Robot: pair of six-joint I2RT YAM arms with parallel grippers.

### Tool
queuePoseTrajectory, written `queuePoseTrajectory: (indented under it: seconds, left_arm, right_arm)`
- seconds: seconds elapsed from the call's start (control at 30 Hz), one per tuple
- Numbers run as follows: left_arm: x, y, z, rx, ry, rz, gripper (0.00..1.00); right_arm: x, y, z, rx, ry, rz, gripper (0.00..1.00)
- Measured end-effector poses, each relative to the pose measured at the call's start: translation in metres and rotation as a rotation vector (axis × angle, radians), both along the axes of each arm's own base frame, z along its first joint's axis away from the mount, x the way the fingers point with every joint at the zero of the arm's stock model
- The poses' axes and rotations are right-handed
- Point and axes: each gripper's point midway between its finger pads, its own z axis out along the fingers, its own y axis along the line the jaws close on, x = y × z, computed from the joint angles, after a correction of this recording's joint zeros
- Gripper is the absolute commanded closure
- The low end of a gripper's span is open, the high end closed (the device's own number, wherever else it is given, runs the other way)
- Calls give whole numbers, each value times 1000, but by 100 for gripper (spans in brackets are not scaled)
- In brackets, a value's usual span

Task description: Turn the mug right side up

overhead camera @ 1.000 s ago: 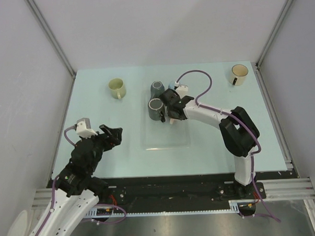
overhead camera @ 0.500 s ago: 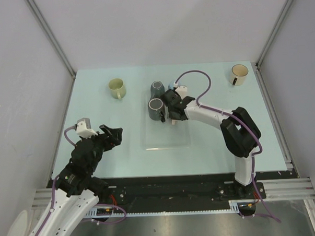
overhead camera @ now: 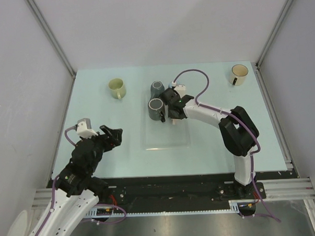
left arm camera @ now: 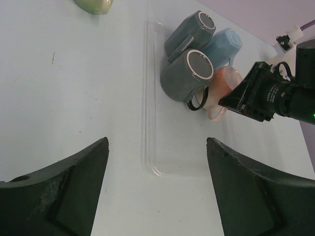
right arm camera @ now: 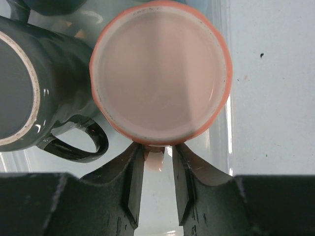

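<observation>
Two arms show in the top view. The right pincer (overhead camera: 170, 108) hangs over the clear tray (overhead camera: 166, 141) in the middle of the table (overhead camera: 94, 105), just right of two grey mugs (overhead camera: 156, 105). The left pincer (overhead camera: 114, 134) is well apart, at the near left.

In the left wrist view its jaws stand wide with nothing between them. The pink mug (left arm camera: 220, 88) sits bottom up on the tray, just beside the nearer grey mug.

In the right wrist view the jaws are narrow and closing on the mug's handle (right arm camera: 155, 162), and the flat base faces the camera.

I judge the grasp is nearly made. Next the mug needs a lift clear of its neighbours, then a half turn of the wrist before it is set down.
</observation>
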Motion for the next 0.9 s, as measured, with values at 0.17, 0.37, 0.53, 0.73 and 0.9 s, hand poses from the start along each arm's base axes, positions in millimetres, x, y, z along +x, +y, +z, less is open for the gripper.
queuePoseTrajectory:
  seconds: [0.17,0.37,0.53,0.73,0.9]
  left_arm:
    - [-1,0,-2,4,7,0,16]
    - [-1,1,-3,6,12,0,16]
    - [-1,1,-4,8,14,-1,16]
    - [-1,1,-6,10,18,-1,16]
    - [-1,0,-7,11,20,-1,16]
  right_arm:
    - [0,0,-8,-11,15,1,68]
    - [0,0,-13,-16,25,0,71]
    - [-1,0,-13,-13,27,3,84]
    - [0,1,-13,-11,26,4,100]
    - [-1,1,-13,-10,29,9,100]
